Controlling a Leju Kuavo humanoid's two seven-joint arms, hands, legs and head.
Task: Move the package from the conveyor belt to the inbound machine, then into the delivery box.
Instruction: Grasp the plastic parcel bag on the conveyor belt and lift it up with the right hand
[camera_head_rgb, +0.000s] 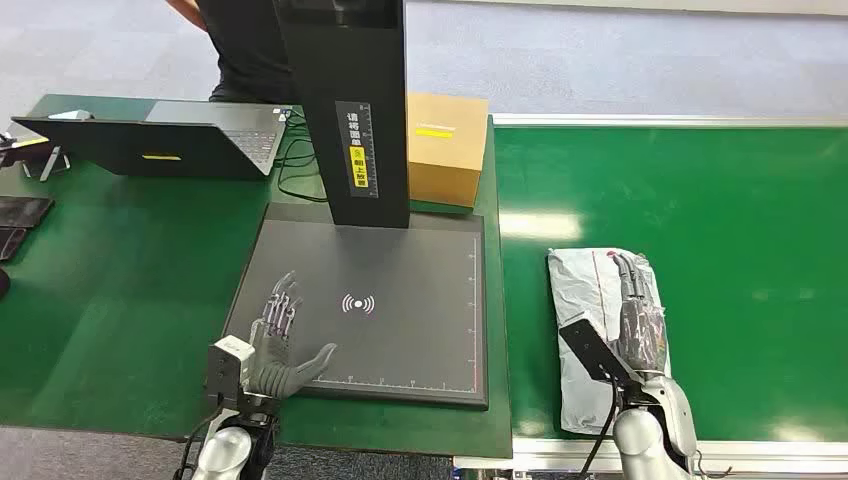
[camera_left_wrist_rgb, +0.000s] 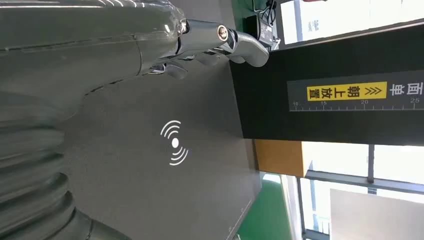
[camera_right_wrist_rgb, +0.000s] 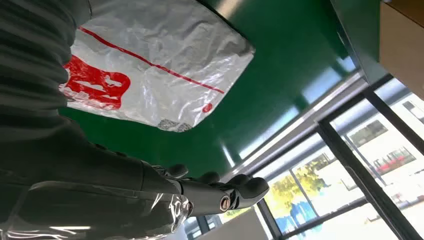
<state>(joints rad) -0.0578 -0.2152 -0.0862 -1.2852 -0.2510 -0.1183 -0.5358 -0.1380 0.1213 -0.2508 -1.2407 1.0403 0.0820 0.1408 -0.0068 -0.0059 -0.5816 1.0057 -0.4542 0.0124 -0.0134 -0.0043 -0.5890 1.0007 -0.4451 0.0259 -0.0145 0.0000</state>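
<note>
- Fingers (camera_head_rgb: 284, 300) of the left hand (camera_head_rgb: 277, 340) are spread apart and hold nothing; that hand hovers over the lower left part of the inbound machine (camera_head_rgb: 400, 330), beside its white scan symbol (camera_head_rgb: 358, 304).
- Fingers (camera_head_rgb: 632, 275) of the right hand (camera_head_rgb: 640, 320) stretch along the package (camera_head_rgb: 585, 300) in the lower right of the head view; whether they press on it or merely hang above it cannot be told, and no grip is visible.
- Package, a grey crinkled mailer with red print, lies flat on the green conveyor belt (camera_head_rgb: 720, 230), just beside the surface (camera_head_rgb: 120, 300) that carries the machine.
- Judged from this, no stage is done: the package has not yet left the belt, so the lift, the scan on the machine and the drop into the delivery box all remain.
- A cardboard box (camera_head_rgb: 447, 145) stands behind the machine's black column (camera_head_rgb: 350, 110); whether it is the delivery box is unclear.
</note>
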